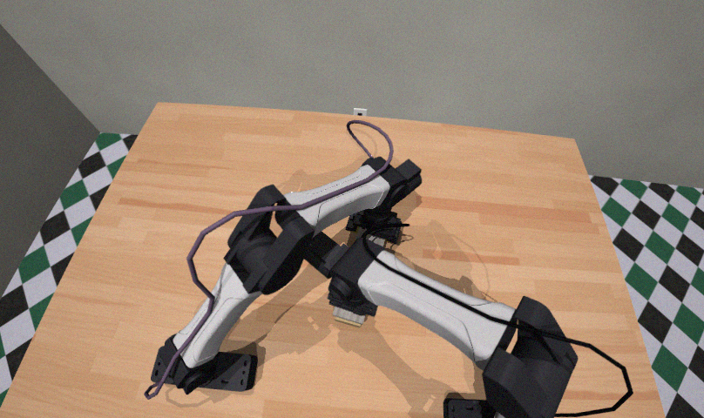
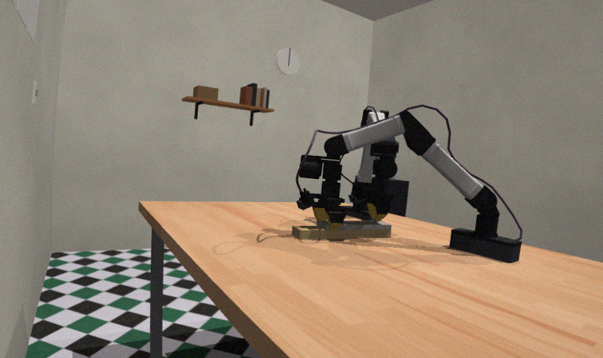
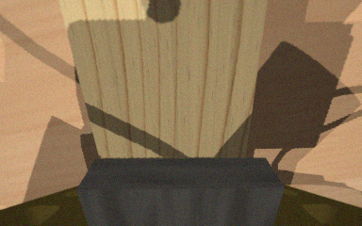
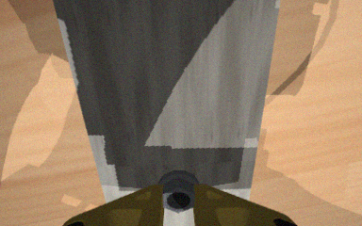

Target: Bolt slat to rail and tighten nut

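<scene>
Evidently the tightening stage is on, by my reading. Between the fingertips of the right gripper (image 1: 350, 309) (image 2: 377, 212) (image 4: 178, 201) sits the dark nut (image 4: 178, 179), pinched from both sides. The left gripper (image 1: 377, 237) (image 2: 328, 220) (image 3: 180, 190) is clenched across the end of the grey slat (image 2: 369, 227) (image 3: 180, 207) (image 4: 221, 94), with the pale wooden rail (image 2: 299, 233) (image 3: 169, 89) beneath and reaching out beyond it. A weak pinch could let the fingers skate round the nut, leaving the slat loose (how deep the thread is engaged, I cannot tell). Should the left grip slacken, torque might swing the slat askew.
</scene>
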`<act>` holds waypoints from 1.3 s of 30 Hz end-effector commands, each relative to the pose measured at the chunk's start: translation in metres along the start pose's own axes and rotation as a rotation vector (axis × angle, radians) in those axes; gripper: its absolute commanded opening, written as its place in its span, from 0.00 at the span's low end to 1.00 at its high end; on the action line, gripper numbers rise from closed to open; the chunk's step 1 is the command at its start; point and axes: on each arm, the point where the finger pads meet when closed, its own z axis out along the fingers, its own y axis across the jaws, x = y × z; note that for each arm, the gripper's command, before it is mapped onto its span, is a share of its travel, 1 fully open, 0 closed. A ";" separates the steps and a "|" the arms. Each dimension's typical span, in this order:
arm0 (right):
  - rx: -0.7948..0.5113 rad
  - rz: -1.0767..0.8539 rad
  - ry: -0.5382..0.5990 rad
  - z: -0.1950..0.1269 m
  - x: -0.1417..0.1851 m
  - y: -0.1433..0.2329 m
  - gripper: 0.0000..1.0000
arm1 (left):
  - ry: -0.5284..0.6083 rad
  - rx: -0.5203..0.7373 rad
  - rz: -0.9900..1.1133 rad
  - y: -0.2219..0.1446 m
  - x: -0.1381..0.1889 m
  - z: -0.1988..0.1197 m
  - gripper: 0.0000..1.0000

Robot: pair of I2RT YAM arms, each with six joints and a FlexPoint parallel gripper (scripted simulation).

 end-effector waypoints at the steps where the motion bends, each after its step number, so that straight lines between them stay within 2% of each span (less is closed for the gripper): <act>1: -0.039 0.240 -0.011 -0.009 -0.003 0.001 0.14 | -0.017 0.009 0.002 -0.001 -0.004 -0.007 0.67; 3: -0.039 0.240 -0.011 -0.009 -0.003 0.001 0.14 | -0.017 0.009 0.002 -0.001 -0.004 -0.007 0.67; 16: -0.043 0.730 0.000 -0.009 -0.003 0.001 0.14 | -0.017 0.009 0.002 -0.001 -0.004 -0.007 0.67; 39: -0.030 0.735 0.000 -0.009 -0.002 -0.002 0.14 | -0.017 0.009 0.002 -0.001 -0.004 -0.007 0.67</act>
